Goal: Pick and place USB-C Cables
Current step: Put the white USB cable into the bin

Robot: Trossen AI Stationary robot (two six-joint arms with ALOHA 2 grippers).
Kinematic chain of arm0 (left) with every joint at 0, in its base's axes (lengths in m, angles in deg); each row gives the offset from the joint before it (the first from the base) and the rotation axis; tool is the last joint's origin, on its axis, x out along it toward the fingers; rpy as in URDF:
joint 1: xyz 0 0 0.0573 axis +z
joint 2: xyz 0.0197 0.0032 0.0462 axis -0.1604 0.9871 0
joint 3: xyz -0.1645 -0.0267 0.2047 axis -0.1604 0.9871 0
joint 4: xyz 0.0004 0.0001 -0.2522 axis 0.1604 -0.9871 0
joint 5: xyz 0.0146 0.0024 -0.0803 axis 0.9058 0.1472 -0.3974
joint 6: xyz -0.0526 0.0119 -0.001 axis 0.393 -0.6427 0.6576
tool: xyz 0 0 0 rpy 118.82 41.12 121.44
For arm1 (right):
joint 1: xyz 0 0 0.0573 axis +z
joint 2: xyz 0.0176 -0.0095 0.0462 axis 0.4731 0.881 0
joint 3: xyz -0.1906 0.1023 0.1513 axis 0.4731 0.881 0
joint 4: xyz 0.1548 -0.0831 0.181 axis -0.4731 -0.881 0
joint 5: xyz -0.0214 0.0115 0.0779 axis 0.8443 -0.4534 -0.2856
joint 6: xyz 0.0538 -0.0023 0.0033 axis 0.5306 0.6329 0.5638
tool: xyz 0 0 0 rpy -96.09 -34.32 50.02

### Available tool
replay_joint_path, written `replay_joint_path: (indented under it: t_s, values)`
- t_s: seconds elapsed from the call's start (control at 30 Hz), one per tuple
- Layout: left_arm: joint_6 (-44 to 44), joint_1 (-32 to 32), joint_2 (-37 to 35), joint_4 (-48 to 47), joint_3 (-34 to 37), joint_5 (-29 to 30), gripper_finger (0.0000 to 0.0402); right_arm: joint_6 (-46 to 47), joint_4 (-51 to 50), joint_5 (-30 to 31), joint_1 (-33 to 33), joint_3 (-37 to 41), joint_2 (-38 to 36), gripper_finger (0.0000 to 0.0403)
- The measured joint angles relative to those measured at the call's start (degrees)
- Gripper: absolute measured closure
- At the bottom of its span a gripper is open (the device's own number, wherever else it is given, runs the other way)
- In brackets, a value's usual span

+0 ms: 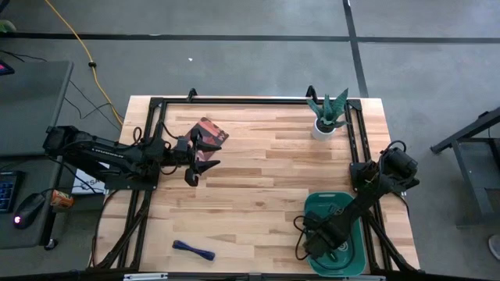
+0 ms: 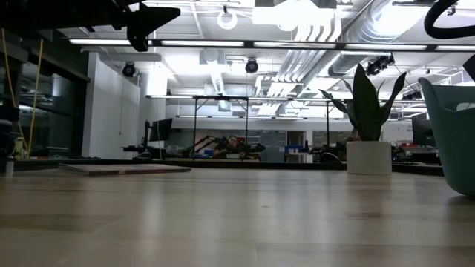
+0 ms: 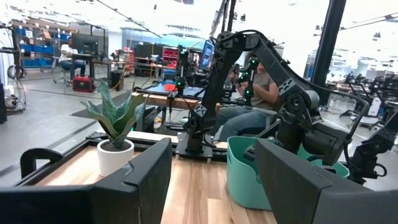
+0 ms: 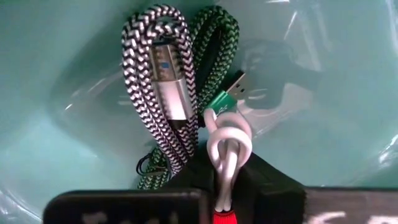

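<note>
My right gripper (image 4: 225, 180) reaches down into the teal bin (image 1: 344, 197) at the table's near right and is shut on the white-and-red cable (image 4: 228, 140). On the bin floor just beyond it lie the silver-grey cable bundle (image 4: 165, 81) and the green cable bundle (image 4: 214, 37), side by side. The dark blue cable (image 1: 194, 250) lies flat on the table near its front edge, left of centre. My left gripper (image 1: 199, 160) hangs open above the table's left part, with nothing between its fingers (image 3: 146, 180). My right gripper pinches the white cable between its two fingers, just behind its knotted loop (image 4: 227, 163), with the red part (image 4: 222, 216) farther back between them. The fingers come from above and point down into the bin. Whether the loop rests on the bin floor, I cannot tell.
A brown-red booklet (image 1: 209, 133) lies on the table's far left part, close to my left gripper. A potted plant (image 1: 328, 117) stands at the far right. Bare wood stretches across the table's middle. A person sits beyond the table in the left wrist view.
</note>
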Motion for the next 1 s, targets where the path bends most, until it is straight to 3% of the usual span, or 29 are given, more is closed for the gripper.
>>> replay_joint_path:
  t_s: [0.53,0.87,1.0]
  values:
    - [-0.02,0.0,0.0,0.0,0.0,0.9,0.0192,-0.02,-0.81,-0.05,-0.61,0.02,0.0,0.0364]
    - [0.4,0.0,0.0,0.02,0.0,0.9,0.0192,-3.67,-1.65,-3.3,-1.2,-0.09,-0.11,0.0232]
    - [0.42,0.0,0.02,0.02,0.0,0.9,0.0192,-6.23,-3.97,-4.27,-1.16,-1.5,-0.11,0.02]
